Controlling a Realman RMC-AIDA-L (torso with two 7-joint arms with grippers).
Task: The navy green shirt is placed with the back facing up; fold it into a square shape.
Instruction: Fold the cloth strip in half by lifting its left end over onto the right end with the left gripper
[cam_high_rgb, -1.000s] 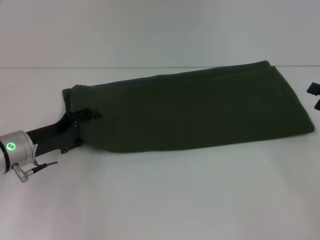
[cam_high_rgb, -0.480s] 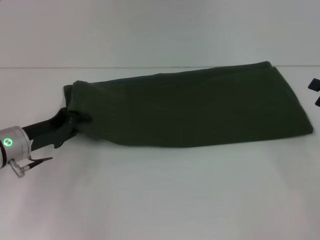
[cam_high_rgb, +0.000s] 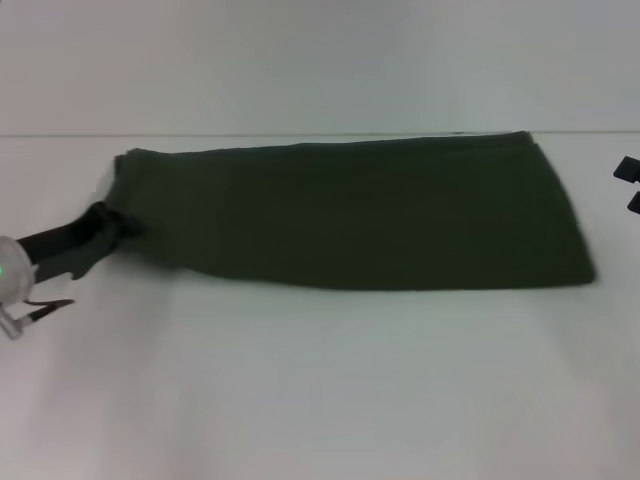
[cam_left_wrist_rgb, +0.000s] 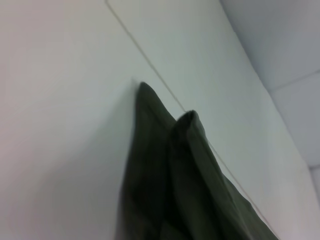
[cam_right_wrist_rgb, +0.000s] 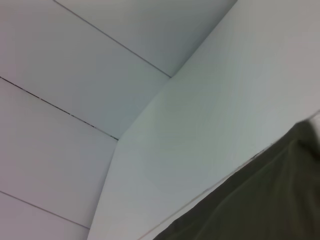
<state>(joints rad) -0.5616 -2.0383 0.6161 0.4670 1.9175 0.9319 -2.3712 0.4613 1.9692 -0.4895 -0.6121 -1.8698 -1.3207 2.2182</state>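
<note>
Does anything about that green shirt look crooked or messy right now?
Yes. The navy green shirt lies as a long strip, wider at its right end. Its left end is bunched and puckered where the left tool meets it. The right tool sits apart at the table's edge.

— What's under my arms right now?

— A plain white table (cam_high_rgb: 320, 390), running back to a straight far edge where a pale wall rises.

— And what lies on my table?

— The navy green shirt (cam_high_rgb: 350, 215), folded into a long dark band, plain side up, flat on the tabletop. It lies close to the far edge, roughly parallel to it. Beyond the shirt's right end, well apart, two small black pieces (cam_high_rgb: 629, 185) show at the frame's edge; I can't tell what they are.
</note>
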